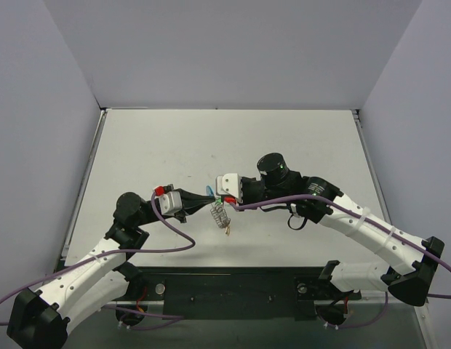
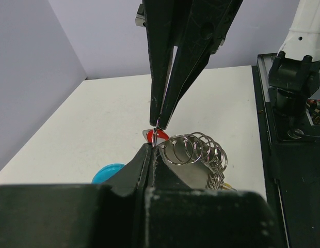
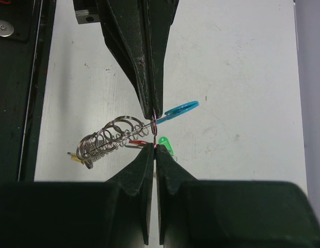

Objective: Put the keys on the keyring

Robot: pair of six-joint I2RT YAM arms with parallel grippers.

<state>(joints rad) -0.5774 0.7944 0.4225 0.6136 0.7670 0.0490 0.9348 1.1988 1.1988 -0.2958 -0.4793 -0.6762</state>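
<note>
Dangling off the white surface (image 1: 174, 138), the silvery metal chain keyring (image 3: 106, 138) is stretched sideways from the meeting tips of both tools, small yellow piece (image 3: 73, 156) farthest, curved light-blue plastic tag (image 3: 180, 108) pointing opposite. The left tool (image 3: 154, 116) is clamped on it. The right tool (image 3: 154, 147) is shut; red (image 3: 135, 142) and green oblong plastic key tags (image 3: 166, 145) are seen beside its tips.

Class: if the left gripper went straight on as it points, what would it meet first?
Probably the right gripper, tip to tip just ahead, with the keyring at the meeting point.
</note>
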